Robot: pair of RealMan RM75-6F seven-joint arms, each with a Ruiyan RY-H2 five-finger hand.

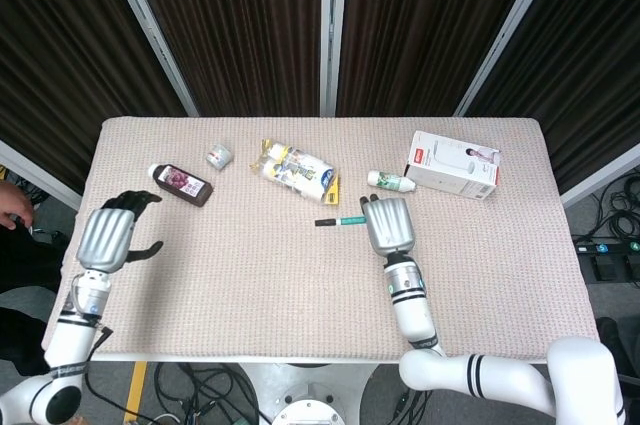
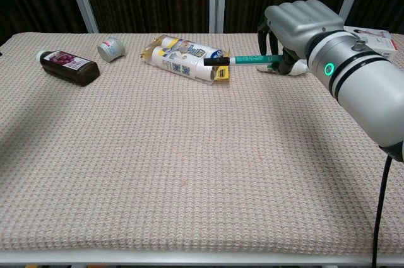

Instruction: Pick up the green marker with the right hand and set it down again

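Chest view is showing the right hand [image 2: 297, 28], a grey metal five-finger hand on a white forearm, gripping the green marker with a black cap [image 2: 243, 60] at its rear end, fingers curled around the barrel. The marker is hanging level in the air above the beige woven table cover [image 2: 189, 173], its capped tip pointing toward the robot's left. Head view is placing the same hand [image 1: 388, 225] over the middle of the table, with the marker [image 1: 340, 221] sticking out sideways from it.

Along the far side of the table, a dark brown bottle with a purple label [image 1: 180, 184] is lying flat, a small grey round tin [image 1: 219, 156] is sitting beside it, and a clear plastic multipack of small white bottles [image 1: 297, 171] is lying near the centre. A small white tube with green print [image 1: 391, 181] is lying just beside a white rectangular cardboard box [image 1: 453, 165].

At the table's left edge the left hand [image 1: 108, 237] is hovering with fingers spread apart, holding nothing.
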